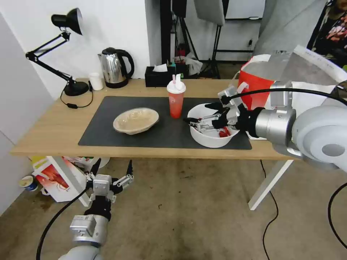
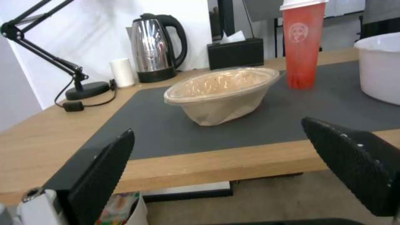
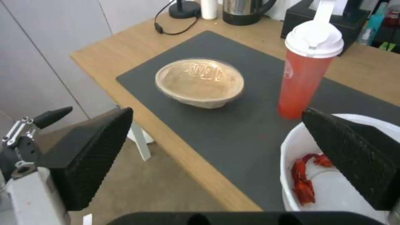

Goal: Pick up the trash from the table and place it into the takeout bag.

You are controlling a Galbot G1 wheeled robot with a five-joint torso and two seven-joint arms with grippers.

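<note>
A: What crowds the long light-wood desk (image 1: 54, 133) with its dark grey mat (image 1: 108, 130)?

B: Along the far edge, from ten to twelve o'clock: a black jointed desk lamp (image 1: 67, 54) on a round base, a small white cylinder (image 1: 96, 81), a polished steel kettle (image 1: 115, 68) with a black handle, and a black tissue box (image 1: 159, 76) with a white tissue poking out. None of these sits on the mat.

A: And the trash?

B: All three pieces are on the mat. The shallow beige oval dish (image 1: 136, 120), thin and crinkled with a clear film over it, lies near the centre. At about two o'clock from it stands the tall translucent red drink cup (image 1: 176, 99) with a white lid. Just beside the cup, at its four o'clock, is the deep white round bowl (image 1: 209, 139), smooth-walled, holding red crayfish shells (image 3: 303, 184).

A: Where is the takeout bag?

B: The large boxy white takeout bag (image 1: 314, 79) with its red side panel and silver foil lining stands open at the desk's right end, at two o'clock from the bowl, partly hidden by the right arm.

A: The arms?

B: The right gripper (image 1: 206, 117) hovers over the bowl's rim, its black ridged fingers (image 3: 89, 156) spread wide with nothing between them. The left gripper (image 1: 112, 173) hangs below the desk's near edge, above the concrete floor, its textured fingers (image 2: 102, 178) also wide apart and empty. A red-and-white printed bag (image 1: 54, 178) stands on the floor under the desk, at nine o'clock from it.
</note>
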